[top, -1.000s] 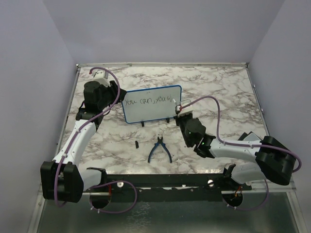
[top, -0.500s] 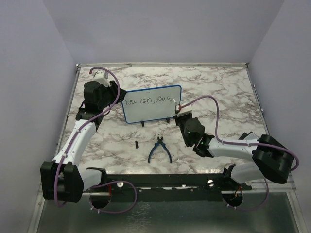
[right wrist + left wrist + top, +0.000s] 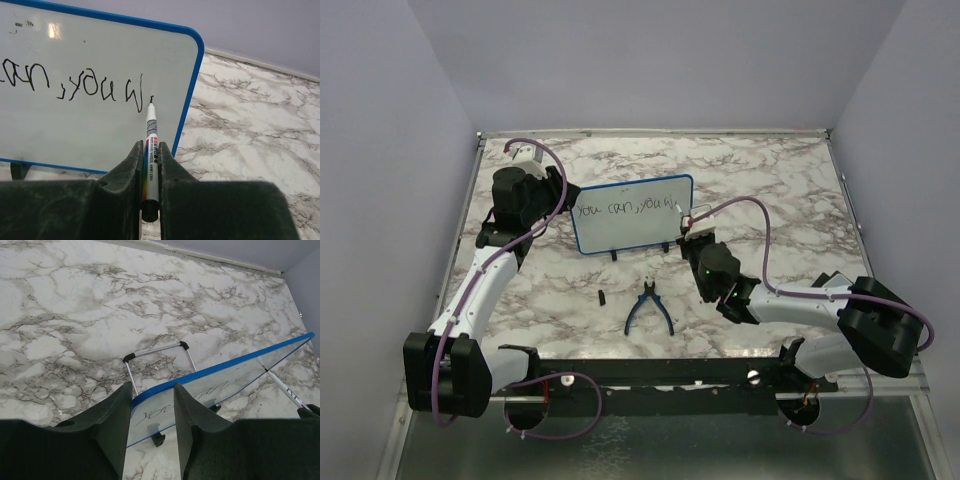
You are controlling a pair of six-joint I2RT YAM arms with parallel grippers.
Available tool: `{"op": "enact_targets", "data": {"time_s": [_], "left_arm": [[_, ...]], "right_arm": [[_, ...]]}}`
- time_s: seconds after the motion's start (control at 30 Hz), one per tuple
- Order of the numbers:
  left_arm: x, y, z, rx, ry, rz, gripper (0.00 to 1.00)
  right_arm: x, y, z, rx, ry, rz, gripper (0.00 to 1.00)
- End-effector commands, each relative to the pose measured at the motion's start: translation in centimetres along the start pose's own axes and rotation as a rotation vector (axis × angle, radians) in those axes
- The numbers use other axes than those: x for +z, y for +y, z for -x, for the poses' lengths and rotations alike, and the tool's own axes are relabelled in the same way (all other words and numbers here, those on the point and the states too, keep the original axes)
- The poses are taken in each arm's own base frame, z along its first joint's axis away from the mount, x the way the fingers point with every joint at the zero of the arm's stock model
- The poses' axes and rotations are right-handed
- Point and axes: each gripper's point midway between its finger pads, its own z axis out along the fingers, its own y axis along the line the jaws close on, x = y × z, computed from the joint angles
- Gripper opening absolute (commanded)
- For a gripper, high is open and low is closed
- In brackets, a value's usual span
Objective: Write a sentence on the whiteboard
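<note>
Near the right end of the board [image 3: 100, 60], our right claw [image 3: 150, 150] pinches the marker [image 3: 151, 125], tip past "w"; left claw [image 3: 152, 400] clamps the left edge. Next, we reckon: "ill".

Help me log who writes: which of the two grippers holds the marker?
The right gripper, jaws shut on the marker, tip at the whiteboard; the left gripper holds the board's blue edge instead.

surface: marbled table [image 3: 770, 190] | on it: whiteboard [image 3: 625, 232] (standing on feet), blue-handled pliers [image 3: 649, 310], small black piece [image 3: 603, 297]
</note>
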Motion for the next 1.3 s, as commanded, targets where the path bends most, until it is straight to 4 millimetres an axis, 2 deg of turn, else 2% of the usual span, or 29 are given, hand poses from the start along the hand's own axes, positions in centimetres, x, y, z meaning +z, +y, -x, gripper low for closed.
{"op": "enact_targets", "data": {"time_s": [0.0,0.33,0.7,1.27], "left_arm": [[-0.4,-0.7,-0.5,0.005,0.015,-0.037,0.4],[-0.4,-0.7,-0.4,0.006,0.014,-0.035,0.4],[-0.5,-0.8,-0.4,0.006,0.012,-0.037,0.4],[-0.4,-0.7,-0.4,0.005,0.013,-0.035,0.4]], "right_arm": [[-0.1,-0.3,-0.8,0.013,0.028,-0.013,0.01],[-0.1,-0.4,-0.5,0.011,0.024,-0.016,0.01],[-1.4,-0.9,2.2,0.063,-0.02,0.031,0.01],[-0.3,-0.7,2.5,0.046,-0.052,-0.001,0.01]]}}
